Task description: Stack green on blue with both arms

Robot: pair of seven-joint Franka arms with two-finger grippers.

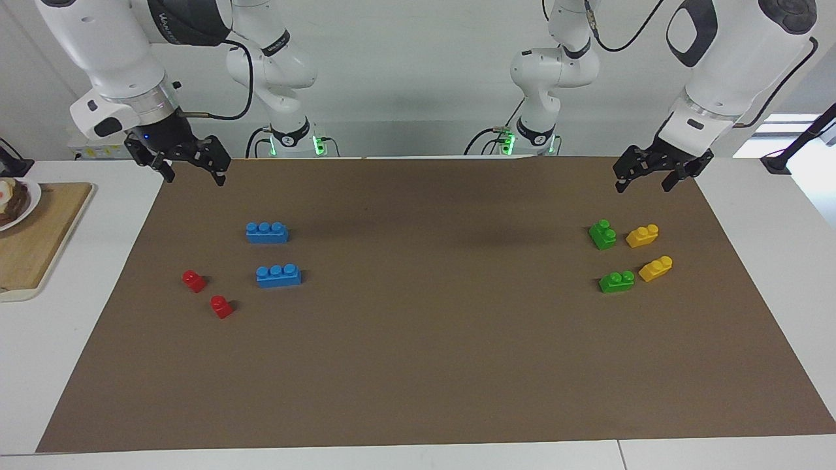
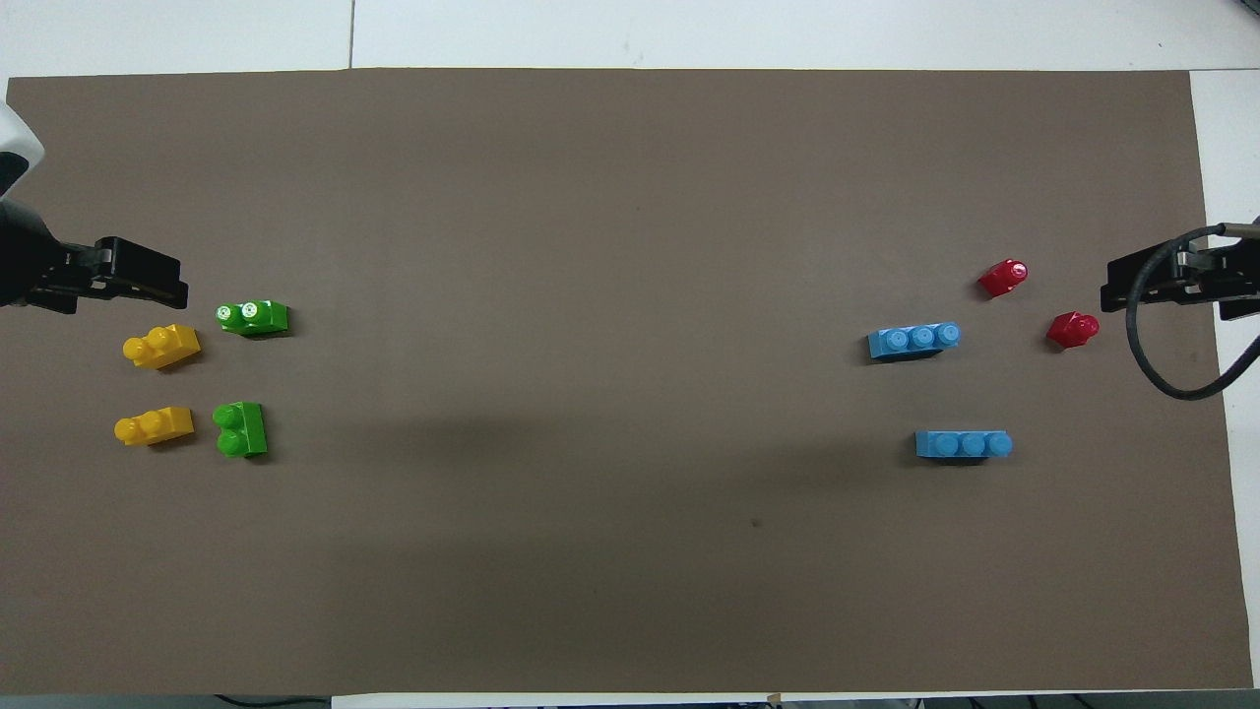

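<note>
My left gripper (image 1: 641, 177) is hovering with jaws released above the green bricks (image 1: 602, 234) at its tabletop end. My right gripper (image 1: 194, 171) is likewise waiting with jaws released above the blue bricks (image 1: 267, 232), since each arm is poised nearest its own brick.

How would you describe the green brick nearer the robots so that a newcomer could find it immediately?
Go to the left arm's end of the brown mat, where four small bricks sit. Of the two green ones, take the green brick nearer the robots. Its studs line up toward the robots, unlike its twin.
</note>
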